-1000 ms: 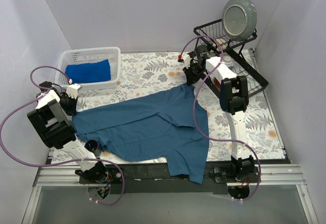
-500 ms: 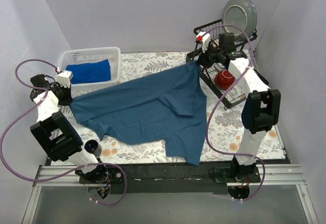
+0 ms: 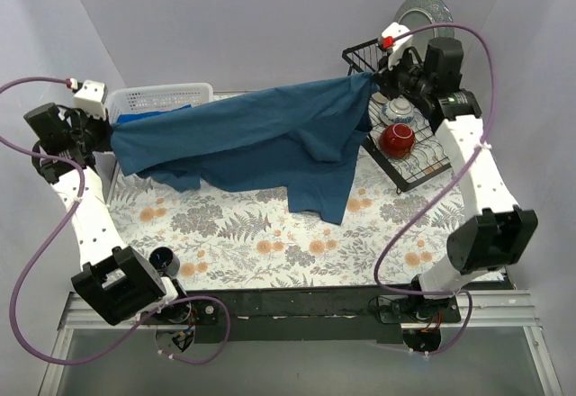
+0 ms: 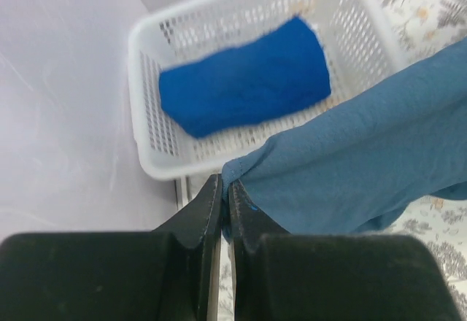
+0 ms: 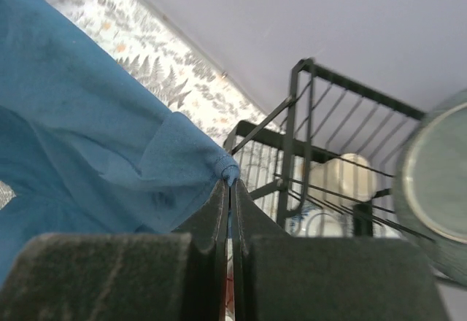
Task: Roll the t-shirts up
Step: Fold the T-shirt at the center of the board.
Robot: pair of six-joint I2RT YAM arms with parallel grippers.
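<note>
The large dark-blue t-shirt [image 3: 261, 139] hangs stretched in the air between both grippers, above the back of the table. My left gripper [image 3: 110, 126] is shut on its left corner, and the cloth shows pinched at the fingertips in the left wrist view [image 4: 226, 182]. My right gripper [image 3: 374, 79] is shut on its right corner, a hem pinched in the right wrist view [image 5: 230, 179]. The shirt's lower part droops toward the table. The royal-blue rolled t-shirt [image 4: 244, 84] lies in the white basket [image 4: 149, 160] and is mostly hidden behind the held shirt in the top view.
A black wire dish rack [image 3: 409, 157] stands at the back right with a red bowl [image 3: 397, 139], a grey plate [image 3: 423, 13] and a white cup [image 5: 343, 179]. The floral tablecloth [image 3: 270, 234] covers the table. Walls are close on both sides.
Both grippers have lifted and moved apart and back, raising the dark-blue t-shirt off the table until it hangs stretched between them. The red bowl in the rack has come into view.
</note>
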